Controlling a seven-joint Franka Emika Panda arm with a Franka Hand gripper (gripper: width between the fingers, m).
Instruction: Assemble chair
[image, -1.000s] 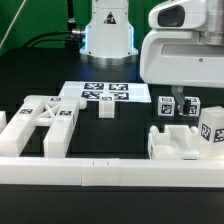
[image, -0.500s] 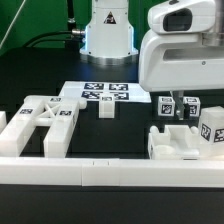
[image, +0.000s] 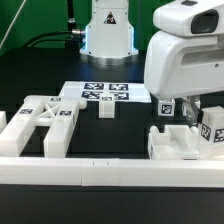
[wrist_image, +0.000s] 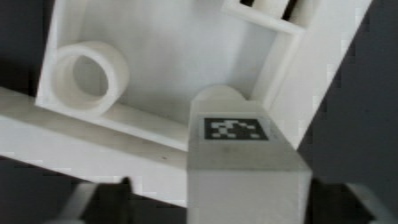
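A white leg block with a square tag (wrist_image: 235, 130) stands upright between my gripper (wrist_image: 228, 205) fingers; the dark fingertips (wrist_image: 111, 200) show on either side of it, the jaws open with a gap on one side. Behind it lies the flat white slab with a round hole (wrist_image: 80, 80). In the exterior view my gripper (image: 185, 108) hangs at the tall tagged block beside the slab part (image: 178, 145) on that view's right; one finger shows below the hand. The X-braced frame (image: 45, 118) lies at the left. Another small block (image: 107, 108) stands mid-table.
The marker board (image: 105, 93) lies behind the small block. A long white border rail (image: 110, 172) runs along the front. The tagged block (image: 212, 130) at the far right of the exterior view is the one between my fingers. The robot base (image: 108, 30) stands at the back.
My hand has turned almost in place, still at the tall tagged block beside the slab. The parts have not moved.
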